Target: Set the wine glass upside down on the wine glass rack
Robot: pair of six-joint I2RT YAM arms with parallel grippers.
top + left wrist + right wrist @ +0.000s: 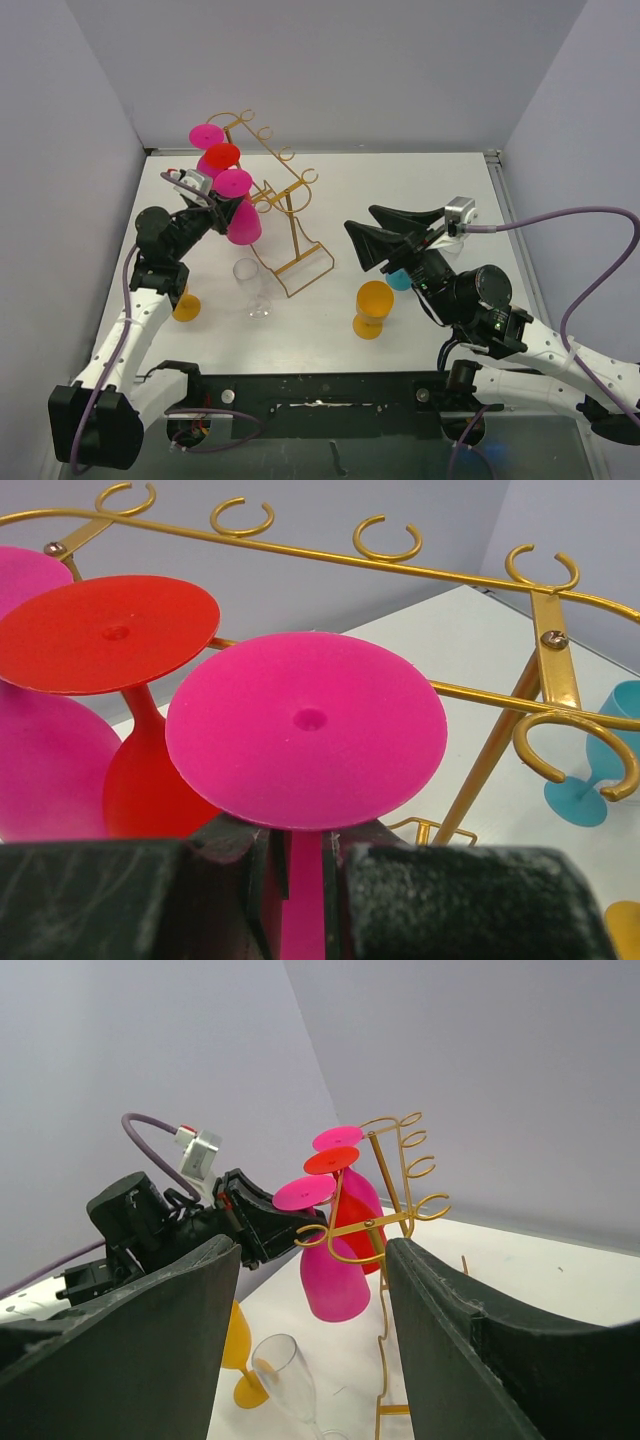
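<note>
Nearest the lens in the left-wrist view, the left gripper [298, 905] was pinched narrow on the stem of the pink wine glass [305, 730]. The glass was held inverted, its round foot filling the middle of the frame and its bowl hidden below. We judged it opaque plastic: light, stiff, smooth enough to twist in the pads, and unlikely to break. The stem just under the foot seemed the right place to hold, since the foot must ride above the wire. To its left a red glass [110, 635] and another pink glass [45, 770] hung with their feet almost touching ours, so there was little slack that way. Behind them ran the gold wine glass rack [555, 680], its rail crossing behind the foot and a free hook curling at centre right. We could not tell whether the stem had entered a hook. The thin wire stand looked easy to nudge or tip. In the top view a clear flute [252, 285] and an orange glass [373, 308] stood below the rack's base, in the lower middle. The right gripper [310, 1260] hung wide and empty at centre right, well apart, with a teal glass [600, 770] beyond. The upper table was bare to the wall.
</note>
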